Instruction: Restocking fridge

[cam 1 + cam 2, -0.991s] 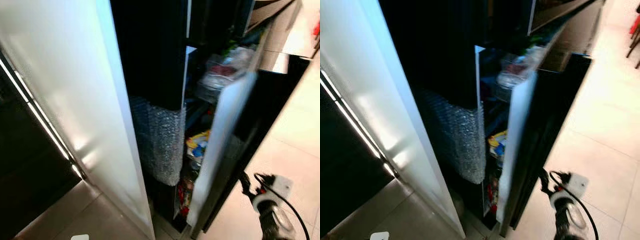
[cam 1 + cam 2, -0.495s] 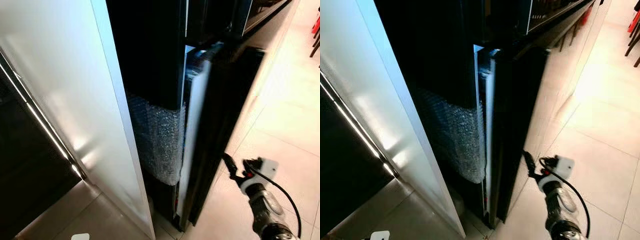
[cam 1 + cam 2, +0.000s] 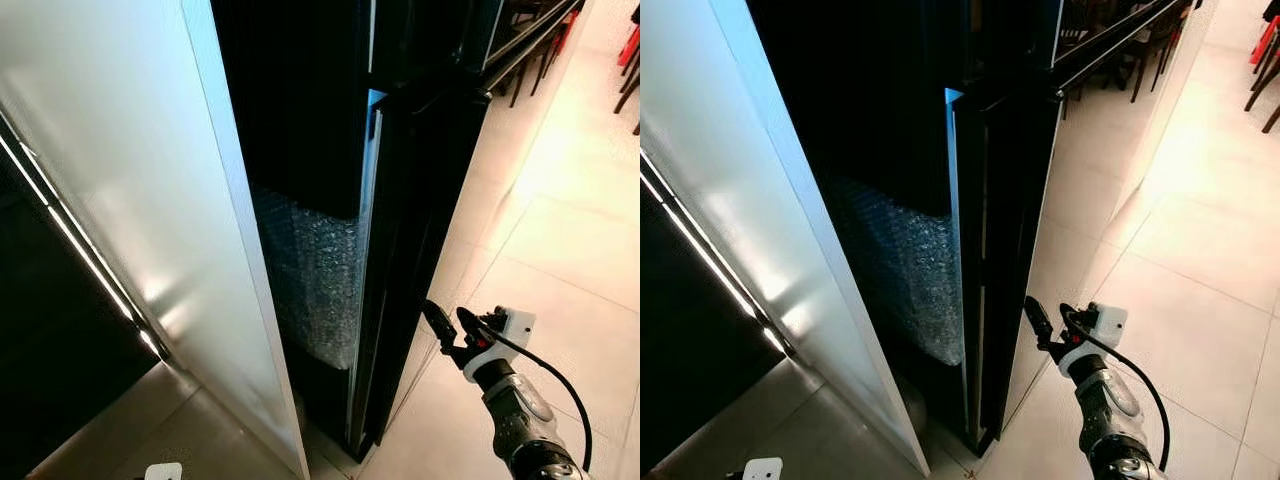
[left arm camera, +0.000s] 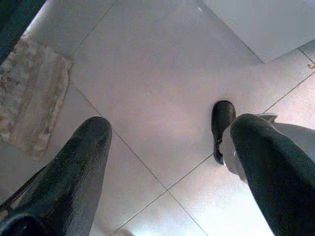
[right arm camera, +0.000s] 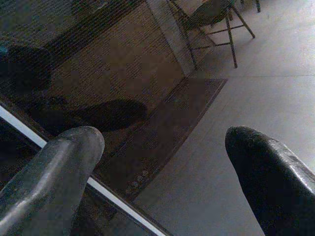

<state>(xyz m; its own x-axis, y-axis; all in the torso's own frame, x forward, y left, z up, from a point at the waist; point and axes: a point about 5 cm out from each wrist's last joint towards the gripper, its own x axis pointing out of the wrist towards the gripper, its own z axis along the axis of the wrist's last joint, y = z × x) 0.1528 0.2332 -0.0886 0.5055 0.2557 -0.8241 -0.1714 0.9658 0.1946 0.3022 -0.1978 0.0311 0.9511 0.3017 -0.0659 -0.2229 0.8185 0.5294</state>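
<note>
Right gripper point(image 3: 447, 330) is held beside the lower edge of the black fridge door point(image 3: 420, 220), its two black fingers spread apart with nothing between them; whether the door is touched cannot be told. That door is seen nearly flush with the fridge body, only a thin bright seam showing, so the restocking is judged almost finished, with a last push perhaps left. Left gripper point(image 4: 162, 162), also spread and empty, hangs over pale floor tiles point(image 4: 162, 73). Bubble wrap point(image 3: 312, 270) covers the fridge's side, a white panel point(image 3: 110, 180) stands alongside, and chairs point(image 3: 1140, 40) are well apart.
</note>
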